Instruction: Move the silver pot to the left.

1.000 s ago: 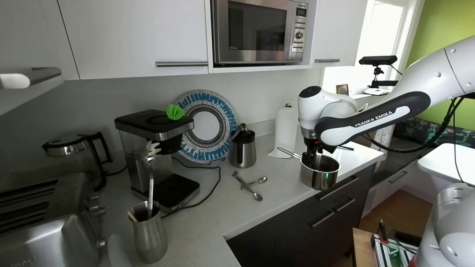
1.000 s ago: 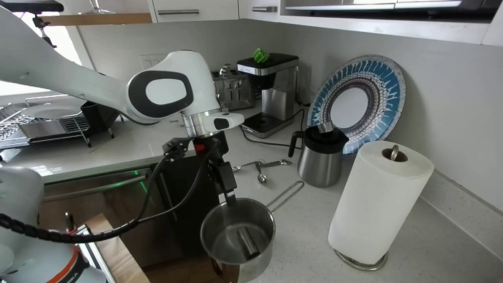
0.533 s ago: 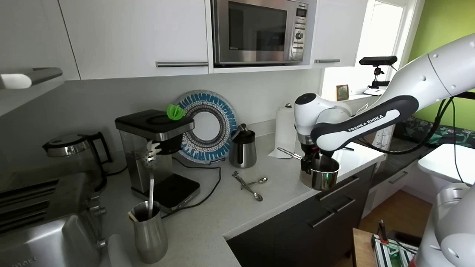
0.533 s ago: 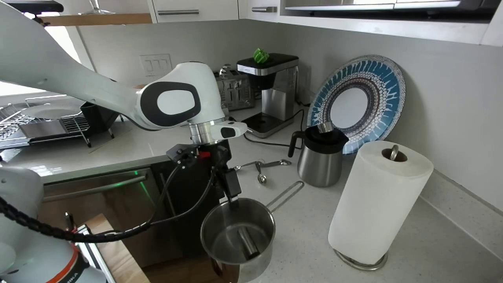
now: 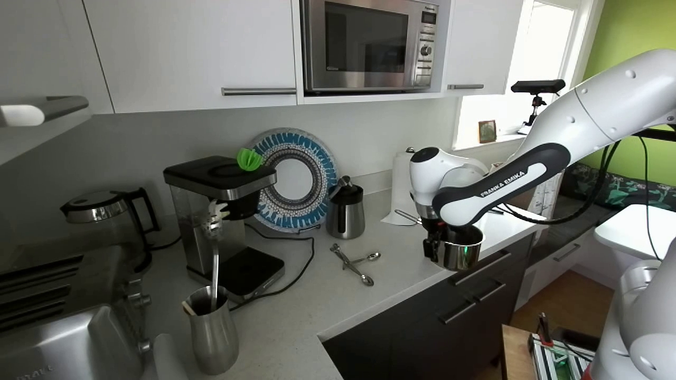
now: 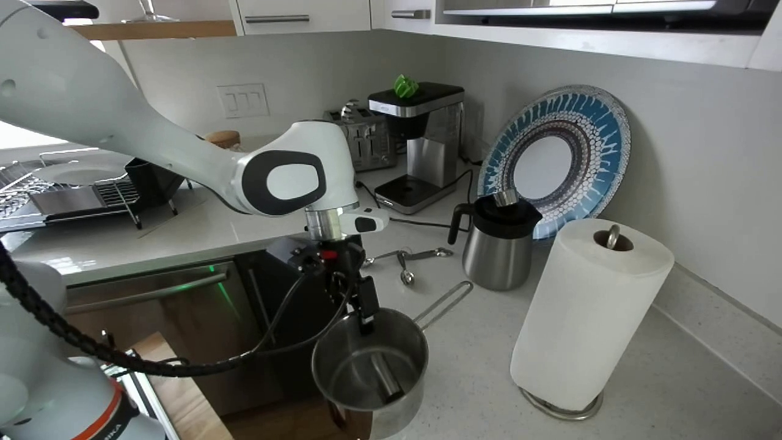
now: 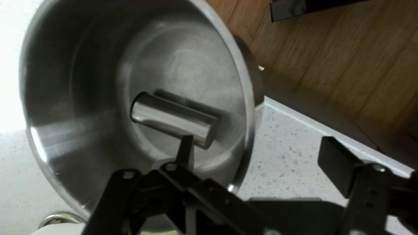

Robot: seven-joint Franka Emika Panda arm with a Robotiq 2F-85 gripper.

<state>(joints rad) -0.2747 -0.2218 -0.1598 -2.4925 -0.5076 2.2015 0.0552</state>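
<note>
The silver pot (image 5: 463, 256) stands near the counter's front edge, also seen in an exterior view (image 6: 400, 414) and the wrist view (image 7: 49, 98). Its wire handle (image 6: 449, 300) points toward the back of the counter. A small metal cylinder (image 7: 173, 119) lies on its side inside the pot. My gripper (image 7: 259, 155) is open across the pot's wall. One finger is inside or over the mouth and the other is outside, with a gap to the rim. In an exterior view the gripper (image 6: 360, 318) is at the rim on the coffee maker side; its inner finger is hidden there.
A tall steel jug (image 6: 498, 260) and a paper towel roll (image 6: 589, 318) stand behind the pot. Measuring spoons (image 5: 353, 265) lie on the counter beside it. A coffee maker (image 5: 222, 177) and a steel cup with utensils (image 5: 214, 332) stand farther along.
The arm has come down and shifted toward the coffee maker side. The gripper has lowered so that its fingers now straddle the rim. The pot has not moved.
</note>
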